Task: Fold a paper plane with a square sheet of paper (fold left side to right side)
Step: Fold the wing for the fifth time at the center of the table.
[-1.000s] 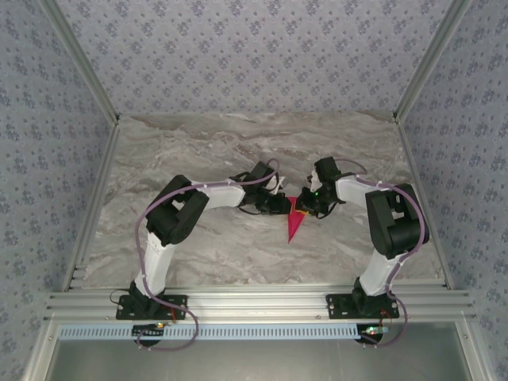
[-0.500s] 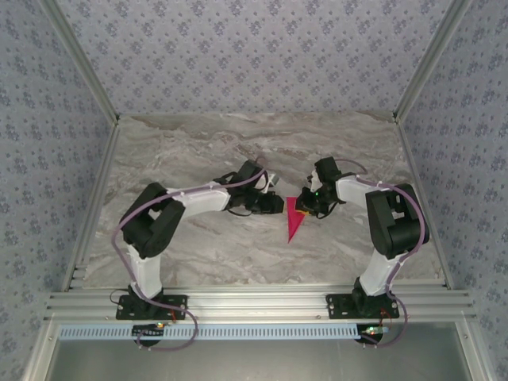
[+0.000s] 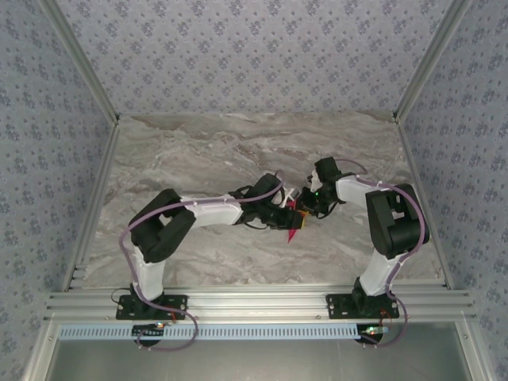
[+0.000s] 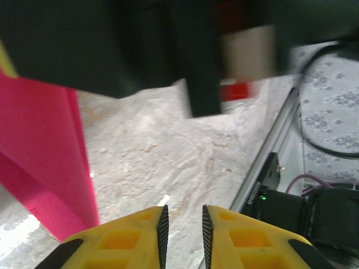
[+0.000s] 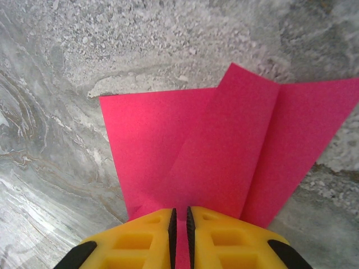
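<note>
The square sheet of paper (image 5: 224,140) is magenta-pink and folded into a narrow pointed shape with overlapping flaps. It lies mid-table, its tip (image 3: 293,233) pointing toward the arm bases. My right gripper (image 5: 179,216) is shut on the paper's wide far end, which runs between its yellow fingers; from above the right gripper (image 3: 303,209) sits at that end. My left gripper (image 3: 289,221) reaches in from the left over the paper's middle. In its wrist view the left gripper (image 4: 182,218) stands slightly open over bare table, with the paper (image 4: 50,157) just to its left.
The marble-patterned table (image 3: 198,151) is fenced by aluminium rails (image 3: 238,302) at the front and sides. The right arm's dark body (image 4: 140,45) hangs close in front of the left wrist camera. Patterned walls surround the cell.
The left arm drew back to the left, then swung in rightward and nearer, so its gripper now covers most of the paper. Its jaws parted a little. The right arm has not moved.
</note>
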Controlling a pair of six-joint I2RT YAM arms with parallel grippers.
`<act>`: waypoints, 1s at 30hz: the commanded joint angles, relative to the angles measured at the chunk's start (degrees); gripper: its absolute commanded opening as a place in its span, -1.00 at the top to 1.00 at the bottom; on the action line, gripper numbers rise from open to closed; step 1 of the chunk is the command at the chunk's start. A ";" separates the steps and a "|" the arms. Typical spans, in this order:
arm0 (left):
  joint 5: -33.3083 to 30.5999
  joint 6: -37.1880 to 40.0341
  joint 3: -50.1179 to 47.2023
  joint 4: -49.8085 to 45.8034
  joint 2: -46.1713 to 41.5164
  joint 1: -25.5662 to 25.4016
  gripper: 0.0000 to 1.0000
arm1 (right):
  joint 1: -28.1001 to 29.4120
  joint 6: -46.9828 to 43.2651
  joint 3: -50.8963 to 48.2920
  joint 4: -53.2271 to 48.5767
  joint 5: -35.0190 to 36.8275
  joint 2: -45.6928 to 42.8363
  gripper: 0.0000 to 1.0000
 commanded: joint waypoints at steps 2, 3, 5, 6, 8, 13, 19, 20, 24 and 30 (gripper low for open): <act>-0.09 -0.53 1.29 0.50 1.95 0.15 0.50 | -0.12 -0.23 -0.82 -0.94 0.02 0.70 0.65; -0.07 -0.43 1.24 0.33 2.28 0.11 0.50 | -0.11 -0.26 -0.80 -0.96 0.07 0.69 0.65; -0.10 -0.46 1.02 0.23 2.80 -0.02 0.50 | -0.05 -0.30 -0.80 -0.96 0.12 0.68 0.65; -0.23 -0.49 0.90 0.16 3.07 -0.11 0.50 | -0.06 -0.39 -0.80 -0.96 0.09 0.79 0.65; -0.55 -0.37 0.56 -0.01 3.46 -0.37 0.50 | -0.12 -0.31 -0.80 -0.98 0.07 0.74 0.65; -1.09 -0.58 -0.24 0.24 4.11 -0.73 0.49 | -0.09 -0.44 -0.80 -1.10 0.16 0.75 0.65; -2.12 -0.18 -0.86 -0.42 4.62 -1.04 0.48 | -0.11 -0.39 -0.76 -1.29 0.51 0.44 0.65; -2.30 -0.14 -0.95 -0.53 4.71 -1.08 0.48 | -0.06 -0.42 -0.80 -1.31 0.60 0.43 0.64; -3.12 -0.02 -1.65 -0.81 4.80 -1.08 0.48 | -0.09 -0.54 -0.60 -1.57 0.78 0.36 0.65; -4.07 0.07 -2.29 -1.08 4.54 -1.08 0.48 | -0.10 -0.57 -0.55 -1.68 0.84 0.35 0.65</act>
